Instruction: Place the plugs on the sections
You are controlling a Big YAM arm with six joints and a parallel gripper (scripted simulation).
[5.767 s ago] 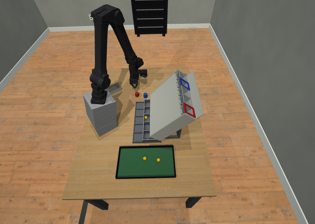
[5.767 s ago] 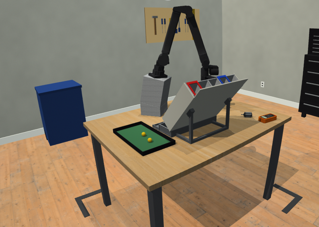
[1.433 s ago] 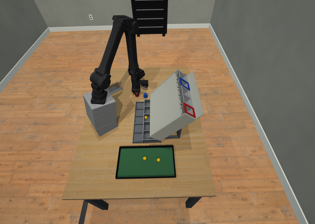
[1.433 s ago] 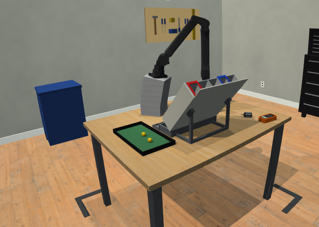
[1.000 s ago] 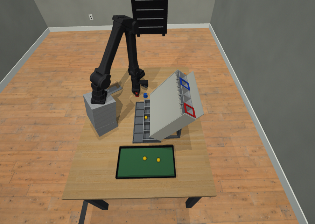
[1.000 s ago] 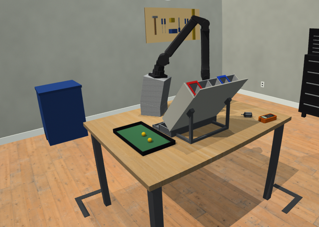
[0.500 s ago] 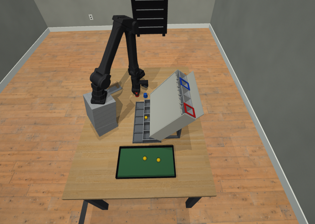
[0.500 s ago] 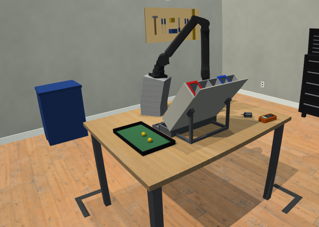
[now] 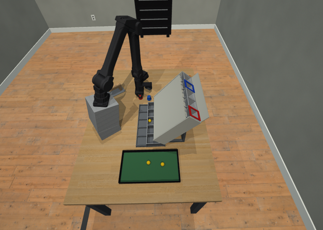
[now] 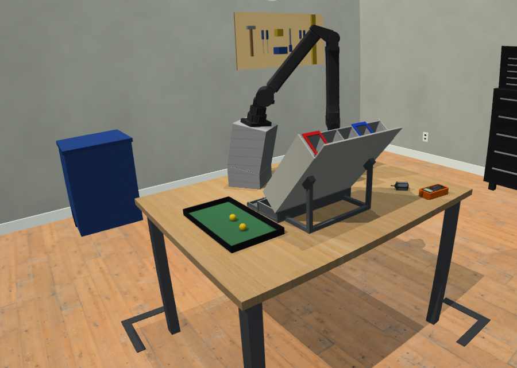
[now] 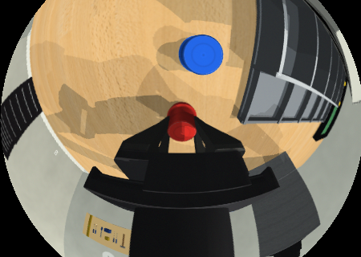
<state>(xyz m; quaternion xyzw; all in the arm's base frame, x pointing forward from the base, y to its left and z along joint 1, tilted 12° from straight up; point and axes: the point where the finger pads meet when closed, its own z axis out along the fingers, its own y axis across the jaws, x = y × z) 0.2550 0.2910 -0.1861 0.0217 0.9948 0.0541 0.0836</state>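
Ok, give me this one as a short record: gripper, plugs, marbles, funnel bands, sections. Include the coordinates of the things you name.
gripper: (image 9: 140, 95) (image 11: 181, 124) shut on the red plug
red plug: (image 9: 140, 97) (image 11: 181, 122) between the fingers
blue plug: (image 9: 149, 98) (image 11: 202, 55) upright on the table (image 9: 104, 191) (image 10: 259, 280), beside the red plug
marbles: two in the green tray (image 9: 119, 170) (image 10: 208, 231), one in the middle section
red band: (image 9: 198, 116) (image 10: 305, 137) on the funnel at the end nearer the green tray
blue band: (image 9: 185, 83) (image 10: 356, 128) on a funnel farther from the green tray
front parts: no plug on any
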